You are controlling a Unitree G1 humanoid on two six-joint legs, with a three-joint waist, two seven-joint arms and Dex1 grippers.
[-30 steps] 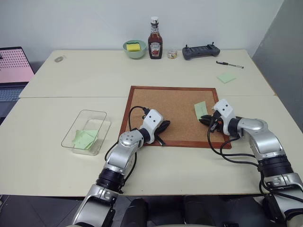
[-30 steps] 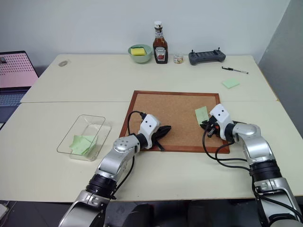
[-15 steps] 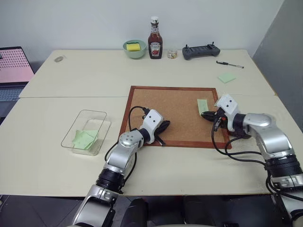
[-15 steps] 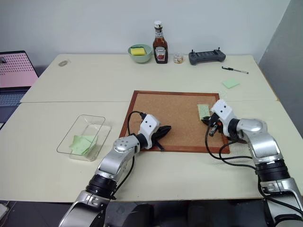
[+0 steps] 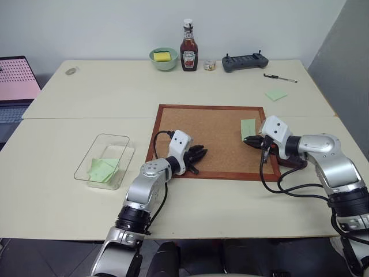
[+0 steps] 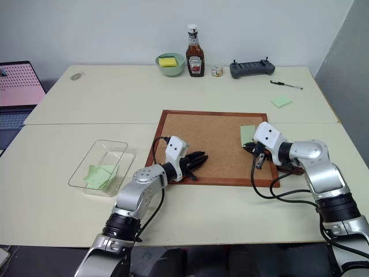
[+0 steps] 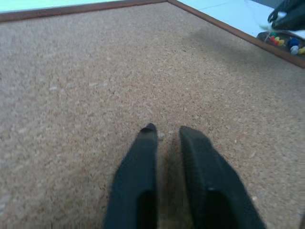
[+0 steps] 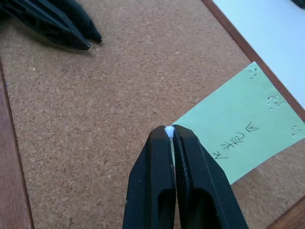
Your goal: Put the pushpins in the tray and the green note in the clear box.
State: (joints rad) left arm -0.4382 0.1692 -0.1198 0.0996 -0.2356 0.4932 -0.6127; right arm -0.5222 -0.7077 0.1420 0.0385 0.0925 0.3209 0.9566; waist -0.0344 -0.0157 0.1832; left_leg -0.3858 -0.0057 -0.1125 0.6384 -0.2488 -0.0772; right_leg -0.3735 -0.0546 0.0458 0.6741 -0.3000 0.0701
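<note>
Lying in clear box (image 5: 104,160), green slips (image 5: 102,169), right gripper (image 8: 169,131) pinching white pushpin (image 8: 168,129), left gripper (image 7: 164,135) slightly parted

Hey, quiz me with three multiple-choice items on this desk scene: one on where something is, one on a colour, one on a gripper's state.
1. Where is the clear box?
A. On the corkboard
B. On the table, left of the corkboard
C. Beside the ketchup bottle

2. What colour are the paper slips in the clear box?
A. Pink
B. White
C. Pale green

3. How is the right gripper?
A. Shut on a white pushpin
B. Wide open
C. Shut on a pen

Answers: 1 B, the clear box sits on the table apart from the corkboard, on its left. 2 C, the paper slips inside are pale green. 3 A, the right gripper has its fingers pressed together on a white pushpin.
</note>
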